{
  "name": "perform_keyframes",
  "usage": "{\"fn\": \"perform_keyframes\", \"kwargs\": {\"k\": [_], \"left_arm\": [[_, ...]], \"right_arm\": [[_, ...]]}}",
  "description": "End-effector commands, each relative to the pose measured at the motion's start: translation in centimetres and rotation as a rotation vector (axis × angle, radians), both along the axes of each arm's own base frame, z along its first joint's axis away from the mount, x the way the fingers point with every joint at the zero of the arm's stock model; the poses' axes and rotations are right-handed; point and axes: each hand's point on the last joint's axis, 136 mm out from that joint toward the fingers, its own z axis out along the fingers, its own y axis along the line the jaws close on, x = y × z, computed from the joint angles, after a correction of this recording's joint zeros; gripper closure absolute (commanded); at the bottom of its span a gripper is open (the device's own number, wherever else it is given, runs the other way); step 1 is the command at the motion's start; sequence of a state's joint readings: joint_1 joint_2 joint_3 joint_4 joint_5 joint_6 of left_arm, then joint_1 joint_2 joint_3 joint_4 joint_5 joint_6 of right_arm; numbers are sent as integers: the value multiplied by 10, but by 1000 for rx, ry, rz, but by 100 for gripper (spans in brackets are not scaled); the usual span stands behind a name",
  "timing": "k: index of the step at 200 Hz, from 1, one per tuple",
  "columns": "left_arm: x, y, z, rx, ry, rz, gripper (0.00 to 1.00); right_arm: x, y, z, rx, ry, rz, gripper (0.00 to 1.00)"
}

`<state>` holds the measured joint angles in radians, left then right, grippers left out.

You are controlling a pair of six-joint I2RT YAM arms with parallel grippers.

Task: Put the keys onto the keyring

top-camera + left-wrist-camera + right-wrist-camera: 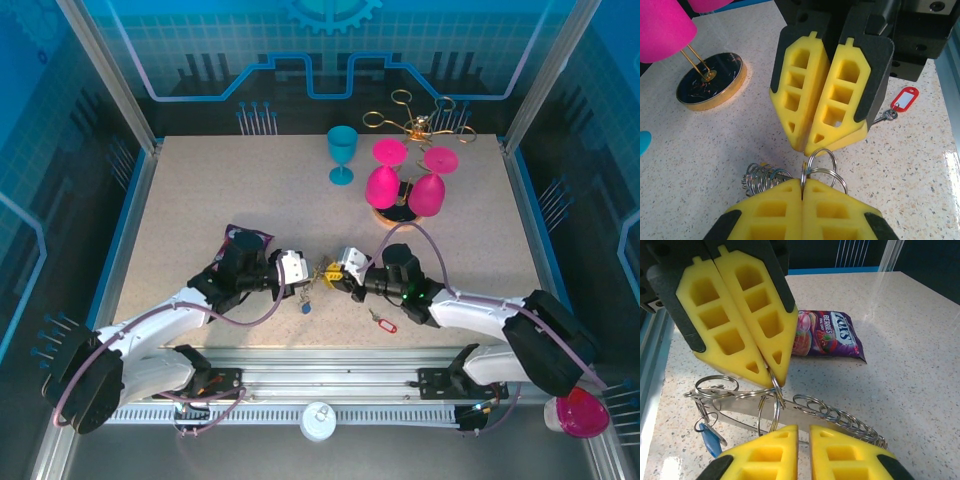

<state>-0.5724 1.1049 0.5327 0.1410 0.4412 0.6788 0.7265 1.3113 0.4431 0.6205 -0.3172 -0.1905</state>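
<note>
**Ana:** The table is a speckled beige top inside a blue-lit enclosure. What stands around the work?

**Ben:** Toward the back there is a teal goblet. Next to it two pink goblets hang bowl-down over a round gold-rimmed base, with a gold wire rack behind them. A purple snack bag lies just behind the left arm's wrist.

**Ana:** And what crowds the spot itself?

**Ben:** The two grippers meet tip to tip at mid-table. A coil of silver rings hangs in the air right beside them.

**Ana:** Where is the keyring?

**Ben:** The left gripper has its yellow fingers pressed together, pinching the silver keyring by its edge. The loop sticks out past the tips, just under the right gripper.

**Ana:** Does the right one hold it too?

**Ben:** Its fingers stand nearly together with a narrow slit between them. Whether they nip the loop cannot be told.

**Ana:** The keys?

**Ben:** The blue-tagged key sits by the ring cluster, below the left gripper. The red-tagged key lies flat on the table, apart, near the right arm.
</note>
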Motion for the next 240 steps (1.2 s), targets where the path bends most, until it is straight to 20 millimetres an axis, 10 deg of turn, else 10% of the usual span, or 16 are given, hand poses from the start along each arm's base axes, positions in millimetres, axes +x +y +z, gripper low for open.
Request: {"fn": "perform_keyframes", "kwargs": {"k": [1,88,178,207,240], "left_arm": [[-3,-2,4,-28,-10,-16,100],[-3,-3,5,-43,-12,-10,100],[-3,0,4,-46,5,9,100],[-2,8,5,-10,-13,38,66],[-7,19,9,59,1,27,59]], "right_arm": [[2,10,12,24,-74,23,84],[-12,27,24,119,-112,168,81],[-2,25,33,195,-102,152,100],[-6,23,27,137,-89,169,100],[-12,19,15,2,-84,200,100]]}}
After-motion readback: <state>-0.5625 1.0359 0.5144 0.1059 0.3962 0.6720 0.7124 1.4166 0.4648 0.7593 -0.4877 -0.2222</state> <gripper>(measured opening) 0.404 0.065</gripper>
